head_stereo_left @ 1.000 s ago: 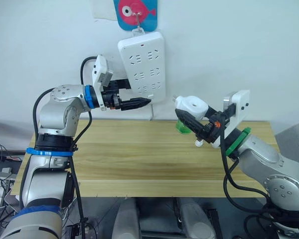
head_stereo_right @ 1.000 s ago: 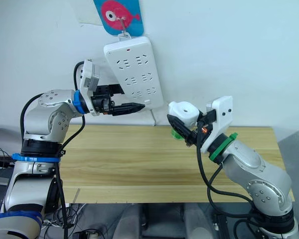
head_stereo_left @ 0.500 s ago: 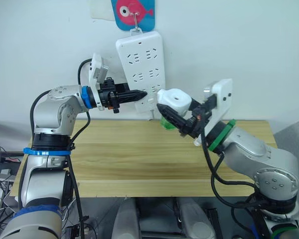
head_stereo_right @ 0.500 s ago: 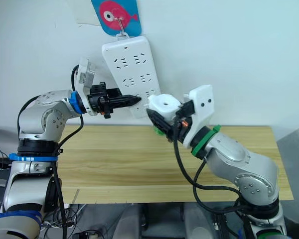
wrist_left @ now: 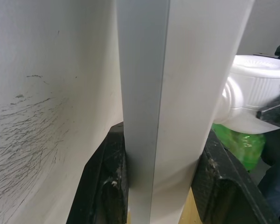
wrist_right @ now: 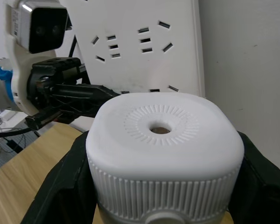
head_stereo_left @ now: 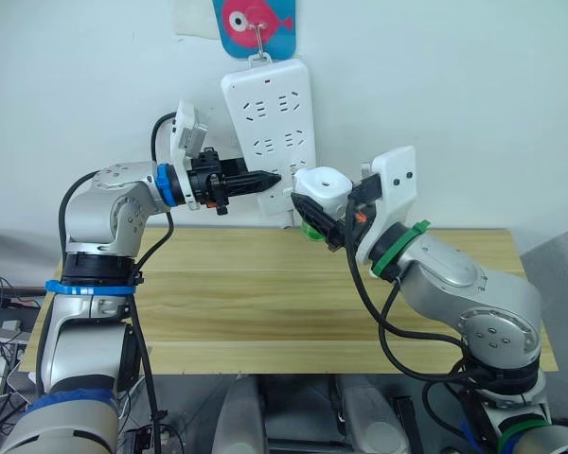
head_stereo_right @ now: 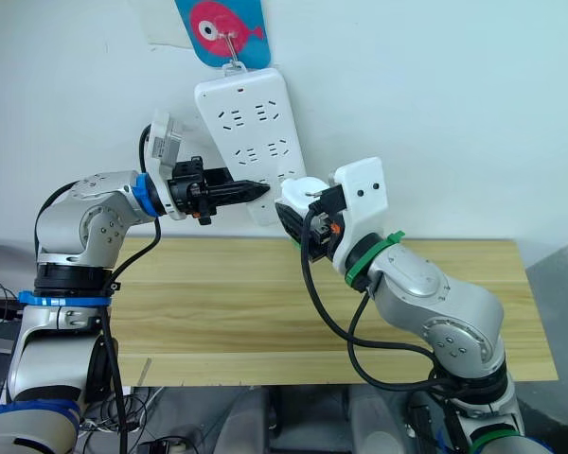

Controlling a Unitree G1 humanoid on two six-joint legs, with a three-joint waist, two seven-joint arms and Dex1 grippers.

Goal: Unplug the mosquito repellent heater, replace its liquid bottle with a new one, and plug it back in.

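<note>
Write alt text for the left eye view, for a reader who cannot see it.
The right gripper holds the white heater, a green bottle under it, up beside the lower end of the power strip hanging on the wall. The left gripper clamps the strip's lower edge, above a wooden table.

The right tool [head_stereo_left: 320, 216] has carried the heater [head_stereo_left: 322, 186] up close to the power strip [head_stereo_left: 270, 123], which the left tool [head_stereo_left: 265, 179] now clamps.

No readable text, brand, number or label shows anywhere; the blue card [head_stereo_left: 257, 26] at the top centre of the frame, hung above the power strip [head_stereo_left: 270, 132], carries only a pink fish drawing, no lettering; the strip's face bears sockets alone.
</note>
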